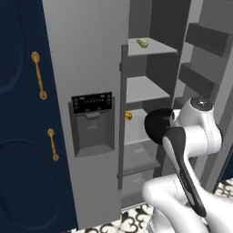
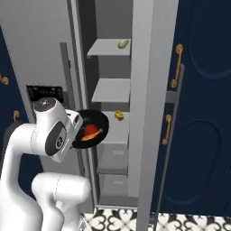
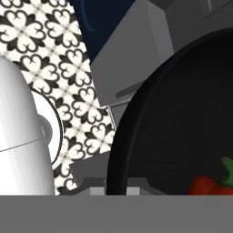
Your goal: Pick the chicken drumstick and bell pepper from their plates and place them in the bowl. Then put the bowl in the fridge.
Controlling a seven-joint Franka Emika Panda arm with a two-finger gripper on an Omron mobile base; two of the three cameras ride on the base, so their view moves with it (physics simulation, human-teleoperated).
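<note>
The arm is carrying the bowl (image 2: 91, 129), holding the bell pepper (image 2: 90, 130), toward the open fridge (image 1: 91, 68), apparently clamped in the hand, and next needs a level reach onto a shelf (image 2: 111, 90).

Bowl up close
Dark bowl (image 3: 150, 136) with the red bell pepper (image 3: 211, 184) inside, above patterned floor tiles (image 3: 50, 50).

The bowl (image 3: 150, 136) and bell pepper (image 3: 210, 184) are cut off; pincer fingertips visible.
</note>
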